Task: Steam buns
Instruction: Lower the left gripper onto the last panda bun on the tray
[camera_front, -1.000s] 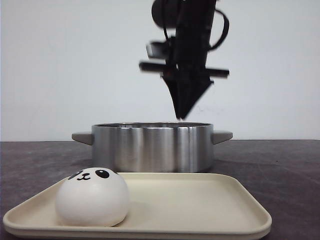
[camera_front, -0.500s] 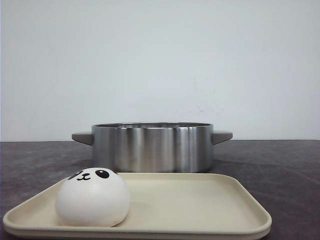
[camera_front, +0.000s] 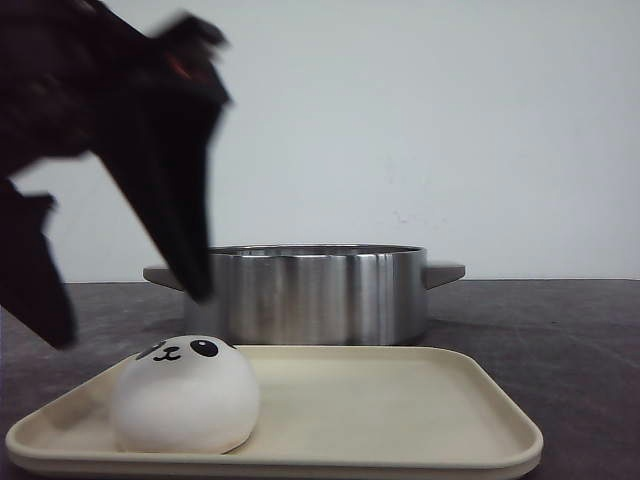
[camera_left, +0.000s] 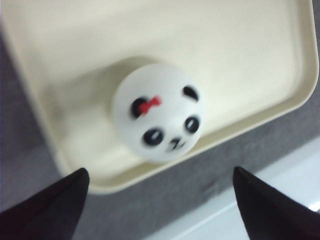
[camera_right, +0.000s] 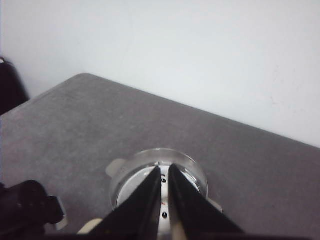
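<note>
Your left end effector (camera_left: 159, 200) hangs spread wide above the bun (camera_left: 159, 119) on the tray (camera_left: 260, 60); right end effector (camera_right: 164, 192) is nearly closed, empty.

A round steel pot (camera_right: 131, 170) on a grey table (camera_right: 75, 120) is seen past the nearly closed right gripper (camera_right: 165, 172).

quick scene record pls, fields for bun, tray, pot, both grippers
bun: one panda-faced bun on the tray's left part, red bow on top
tray: cream tray in front of the pot
pot: steel pot, contents hidden in the front view
left gripper: left gripper above the bun, jaws wide apart, holding nothing
right gripper: right gripper drawn back from the pot, jaws nearly together, holding nothing
</note>
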